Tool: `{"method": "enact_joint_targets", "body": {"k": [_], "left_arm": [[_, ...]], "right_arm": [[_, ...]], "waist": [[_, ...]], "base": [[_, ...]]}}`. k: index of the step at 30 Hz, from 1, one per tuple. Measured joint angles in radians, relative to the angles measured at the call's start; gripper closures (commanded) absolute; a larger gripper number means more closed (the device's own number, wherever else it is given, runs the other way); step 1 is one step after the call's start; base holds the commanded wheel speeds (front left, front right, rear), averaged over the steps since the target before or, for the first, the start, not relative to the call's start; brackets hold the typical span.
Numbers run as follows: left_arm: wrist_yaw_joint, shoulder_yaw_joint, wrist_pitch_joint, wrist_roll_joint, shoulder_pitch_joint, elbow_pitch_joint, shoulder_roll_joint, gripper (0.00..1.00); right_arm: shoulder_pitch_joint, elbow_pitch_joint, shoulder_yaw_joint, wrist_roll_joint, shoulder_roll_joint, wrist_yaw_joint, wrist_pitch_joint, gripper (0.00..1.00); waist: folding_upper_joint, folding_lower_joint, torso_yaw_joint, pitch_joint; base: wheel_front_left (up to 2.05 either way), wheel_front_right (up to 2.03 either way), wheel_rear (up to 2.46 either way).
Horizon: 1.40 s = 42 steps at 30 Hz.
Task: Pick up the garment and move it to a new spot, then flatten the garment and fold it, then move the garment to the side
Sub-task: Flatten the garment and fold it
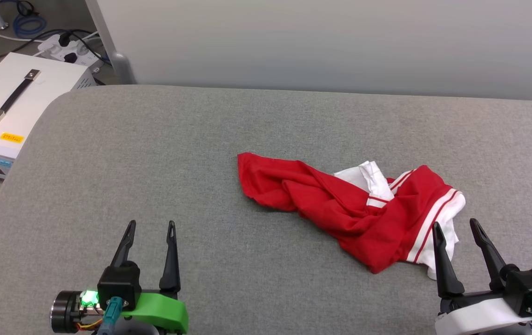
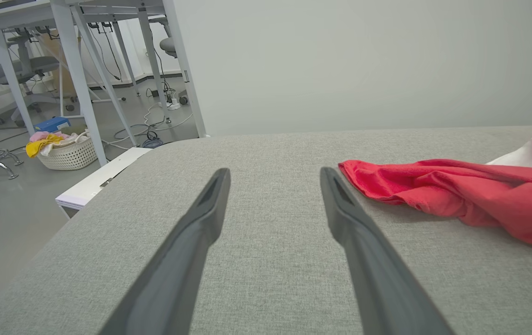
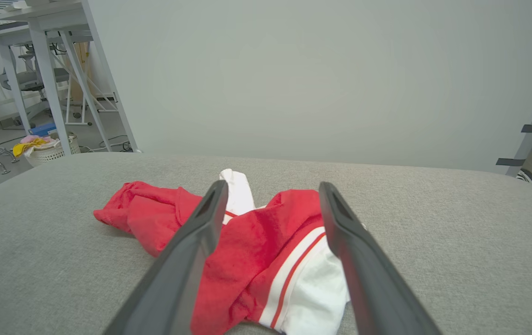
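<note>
The garment (image 1: 340,204) is a crumpled red jersey with white sleeves and red-and-white striped trim, lying in a heap right of centre on the grey padded table (image 1: 154,153). My right gripper (image 1: 455,228) stands open at the lower right, its left finger over the garment's white near edge; in the right wrist view the garment (image 3: 266,251) lies between and under the fingers. My left gripper (image 1: 150,227) is open at the lower left over bare table, well left of the garment (image 2: 456,190). No number shows on the fabric.
A white box with a black handle (image 1: 10,102) sits off the table's left edge, with a power strip and cables (image 1: 68,49) behind it. A grey wall panel (image 1: 331,42) backs the table. A laundry basket (image 2: 63,149) stands on the floor among white desk legs.
</note>
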Motion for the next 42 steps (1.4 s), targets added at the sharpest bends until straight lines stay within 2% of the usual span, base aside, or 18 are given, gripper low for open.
{"method": "enact_joint_targets", "body": {"k": [16, 20, 29, 34, 38, 42], "left_arm": [[-0.038, 0.027, 0.0, 0.03, -0.003, 0.012, -0.017, 0.0], [-0.069, 0.022, 0.0, 0.041, -0.056, 0.009, -0.011, 0.0], [-0.181, -0.04, 0.0, 0.043, -0.363, -0.001, 0.047, 0.0], [-0.205, -0.127, 0.0, -0.019, -0.557, 0.076, 0.093, 0.0], [-0.207, -0.314, 0.021, -0.12, -0.712, 0.15, 0.169, 0.0], [-0.207, -0.5, 0.141, -0.259, -0.872, 0.193, 0.235, 0.0]], "right_arm": [[0.0, 0.003, 0.005, 0.001, 0.0, 0.0, 0.0, 0.0], [-0.002, 0.001, 0.008, 0.0, 0.0, 0.0, 0.0, 0.0], [-0.051, -0.013, 0.026, -0.003, 0.0, 0.0, 0.0, 0.0], [-0.086, -0.018, 0.033, -0.005, 0.0, 0.0, 0.0, 0.0], [-0.112, -0.024, 0.033, -0.004, 0.0, 0.0, 0.0, 0.0], [-0.127, -0.029, 0.037, -0.004, 0.0, 0.0, 0.0, 0.0]], "waist": [[0.0, 0.0, -0.002, 0.006], [0.0, 0.0, -0.006, 0.017], [0.0, 0.0, -0.035, 0.067], [0.0, 0.0, -0.062, 0.106], [0.0, 0.0, -0.087, 0.139], [0.0, 0.0001, -0.111, 0.172]], "base": [[0.0, 0.0, 0.0], [0.0, 0.0, 0.0], [0.0, 0.0, 0.0], [0.0, 0.0, 0.0], [0.0, 0.0, 0.0], [0.0, 0.0, 0.0]]}}
